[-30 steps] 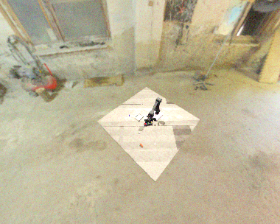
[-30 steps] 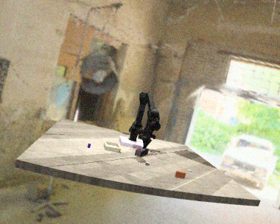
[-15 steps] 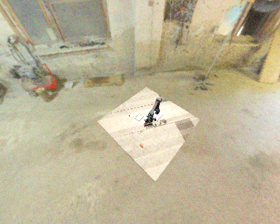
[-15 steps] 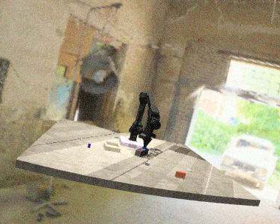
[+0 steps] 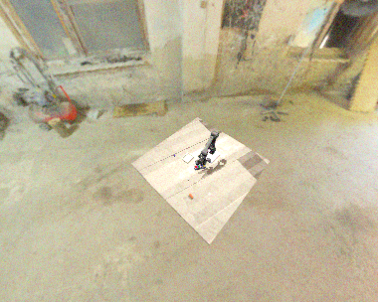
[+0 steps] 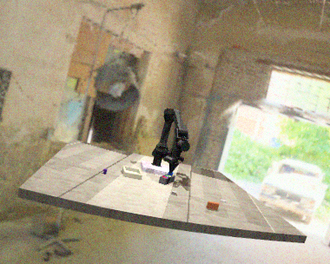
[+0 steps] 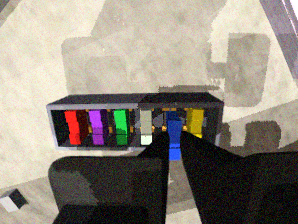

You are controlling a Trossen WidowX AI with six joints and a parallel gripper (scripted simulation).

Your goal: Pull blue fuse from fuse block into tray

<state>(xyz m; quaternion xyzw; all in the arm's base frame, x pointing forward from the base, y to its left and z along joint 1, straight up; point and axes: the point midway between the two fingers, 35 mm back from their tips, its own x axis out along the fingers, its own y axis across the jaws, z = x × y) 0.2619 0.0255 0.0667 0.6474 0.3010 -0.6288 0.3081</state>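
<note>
The wrist view shows the blue fuse [image 6: 170, 174] [image 7: 174, 129] in the grasp of the gripper [image 5: 197, 165] [image 6: 171, 172] [image 7: 173, 137], whose two dark fingers are closed on it. It overlaps the near wall of the fuse block [image 6: 166, 180] [image 7: 132, 99] and reads as raised above its neighbours, though whether its lower end is wholly free of the slot cannot be told.

The likeliest trouble is a brush with the yellow fuse [image 7: 197, 122] or the pale one [image 7: 145, 126], since both stand just beside it and any sideways drift or tilt before full clearance would cause that. Going across too low could catch the block's wall. The grip is on a slim body, so a jerk might let it swivel or slip.

By count there are six fuses: the blue, yellow and pale ones, plus a green [image 7: 121, 126], a purple [image 7: 97, 126] and a red [image 7: 73, 127]. There is one block and one tray [image 5: 188, 158] [image 6: 132, 173], near the block but apart from it. Farther out on the one table [image 5: 209, 219] [image 6: 120, 215] lies one orange piece [image 5: 191, 197] [image 6: 213, 206].
</note>
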